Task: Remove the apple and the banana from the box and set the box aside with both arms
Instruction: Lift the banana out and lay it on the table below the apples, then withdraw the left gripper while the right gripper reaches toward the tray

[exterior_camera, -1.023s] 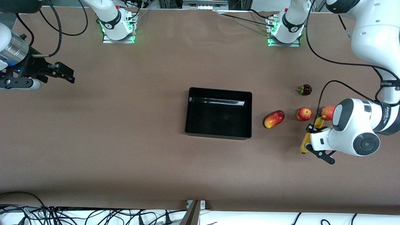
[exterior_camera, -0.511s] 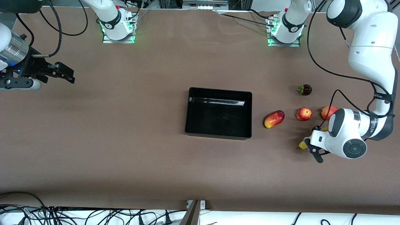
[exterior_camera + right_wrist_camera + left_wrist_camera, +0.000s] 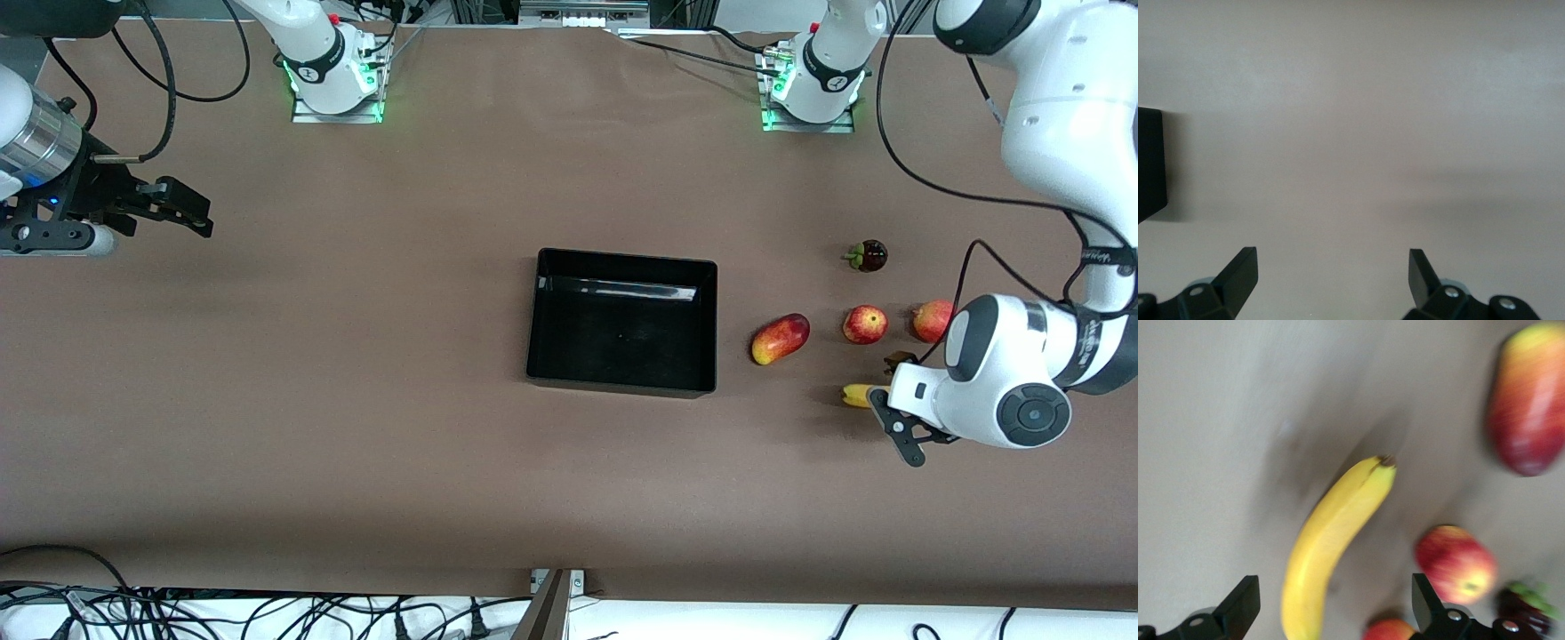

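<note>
Yellow against the brown worktop [image 3: 356, 400], the banana [image 3: 855, 395] lies flat at the left arm's end, and we see the left pincer [image 3: 900, 402] poised just above it with its fingers [image 3: 1238, 608] spread wide, one on each side of the fruit and gripping nothing. From the left wrist view we see the banana [image 3: 1331, 540] running lengthwise between the two black fingertips, with bare worktop showing on either side of it. We find the apple [image 3: 864, 324] resting beside it, a little farther from the front camera, set between the oblong mango [image 3: 780, 339] and a second round red fruit [image 3: 932, 320]. A dark, stemmed fruit [image 3: 868, 256] sits farther off again from the front camera. The black box [image 3: 622, 267] stands open and unfilled at the middle of the worktop, well apart from the row of fruit. At the right arm's end we see the right pincer [image 3: 182, 209] waiting above bare worktop, its fingers [image 3: 1238, 273] held wide apart and carrying nothing; only a corner of the box [image 3: 1150, 167] edges into the right wrist view.
</note>
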Tool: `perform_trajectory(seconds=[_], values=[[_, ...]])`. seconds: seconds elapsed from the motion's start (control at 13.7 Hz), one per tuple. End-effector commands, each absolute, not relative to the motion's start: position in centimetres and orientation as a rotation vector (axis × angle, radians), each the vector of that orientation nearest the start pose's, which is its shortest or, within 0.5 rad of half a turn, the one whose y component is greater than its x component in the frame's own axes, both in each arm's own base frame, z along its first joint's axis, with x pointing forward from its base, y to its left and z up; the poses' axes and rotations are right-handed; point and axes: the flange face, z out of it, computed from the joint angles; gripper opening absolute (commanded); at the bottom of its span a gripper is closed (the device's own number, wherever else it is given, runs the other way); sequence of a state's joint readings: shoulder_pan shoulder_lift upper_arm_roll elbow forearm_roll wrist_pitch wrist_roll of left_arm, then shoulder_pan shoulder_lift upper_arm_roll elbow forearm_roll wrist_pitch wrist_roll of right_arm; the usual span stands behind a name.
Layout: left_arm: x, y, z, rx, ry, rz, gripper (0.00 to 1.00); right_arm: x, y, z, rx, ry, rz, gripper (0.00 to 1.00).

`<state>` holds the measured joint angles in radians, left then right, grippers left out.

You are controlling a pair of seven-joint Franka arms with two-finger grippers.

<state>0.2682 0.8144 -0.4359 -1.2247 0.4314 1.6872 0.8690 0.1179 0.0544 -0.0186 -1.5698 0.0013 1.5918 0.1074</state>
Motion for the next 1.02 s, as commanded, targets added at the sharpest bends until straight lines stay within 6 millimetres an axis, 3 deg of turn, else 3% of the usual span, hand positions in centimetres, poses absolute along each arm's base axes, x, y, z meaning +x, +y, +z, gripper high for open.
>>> perform_trajectory(seconds=[0.0, 0.22, 0.37, 0.51, 0.66, 0.8, 0.95], values=[[70.0, -1.7, 38.1, -2.721, 1.450, 0.453, 1.00, 57.0, 5.6, 60.1, -3.143, 0.010, 0.043, 1.00], [67.3, -3.5, 46.2, -2.812, 1.129, 0.434, 1.00, 57.0, 5.6, 60.1, -3.143, 0.015, 0.046, 1.00], [65.7, -4.4, 49.7, -2.929, 1.017, 0.408, 1.00, 57.0, 5.6, 60.2, -3.143, 0.017, 0.041, 1.00], [64.4, -4.5, 55.4, -2.949, 0.940, 0.283, 1.00, 57.0, 5.6, 60.1, -3.143, 0.015, 0.043, 1.00], [62.9, -2.9, 58.3, -3.092, 0.610, 0.211, 1.00, 57.0, 5.6, 60.1, -3.143, 0.012, 0.043, 1.00], [61.2, -2.4, 59.8, -3.186, 0.171, 0.140, 1.00, 57.0, 5.6, 60.2, -3.143, 0.010, 0.041, 1.00], [59.0, -3.3, 59.9, -3.156, -0.145, 0.101, 1.00, 57.2, 5.7, 60.6, -3.141, 0.019, 0.003, 1.00]])
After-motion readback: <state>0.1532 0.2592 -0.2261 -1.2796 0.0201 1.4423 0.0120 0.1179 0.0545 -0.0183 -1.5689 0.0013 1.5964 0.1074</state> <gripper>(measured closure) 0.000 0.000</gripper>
